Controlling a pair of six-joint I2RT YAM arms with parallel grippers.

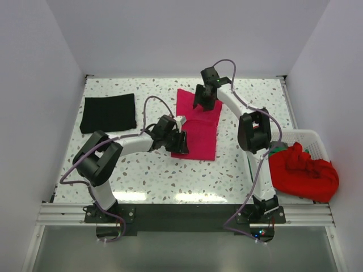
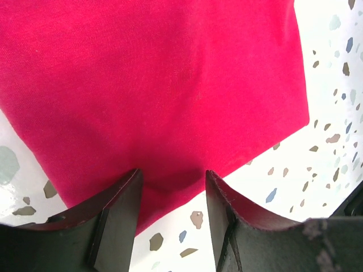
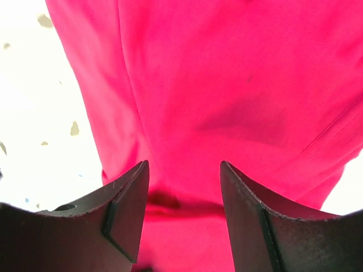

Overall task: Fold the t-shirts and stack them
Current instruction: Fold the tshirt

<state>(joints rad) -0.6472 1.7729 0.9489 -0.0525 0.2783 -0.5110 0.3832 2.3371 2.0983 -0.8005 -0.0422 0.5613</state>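
Note:
A magenta-pink t-shirt (image 1: 199,127) lies folded into a long strip on the middle of the table. My left gripper (image 1: 180,143) is open over its near left edge; in the left wrist view the pink cloth (image 2: 153,85) fills much of the frame and its edge runs between the fingers. My right gripper (image 1: 203,101) is open over the far end of the strip; in the right wrist view the pink cloth (image 3: 227,85) lies under the fingers with a fold crease between them. A black t-shirt (image 1: 109,112) lies folded flat at the far left.
A white lattice basket (image 1: 309,148) stands at the right edge, with a red shirt (image 1: 303,170) heaped over it and a bit of green cloth (image 1: 276,151) showing. White walls enclose the speckled table (image 1: 142,175).

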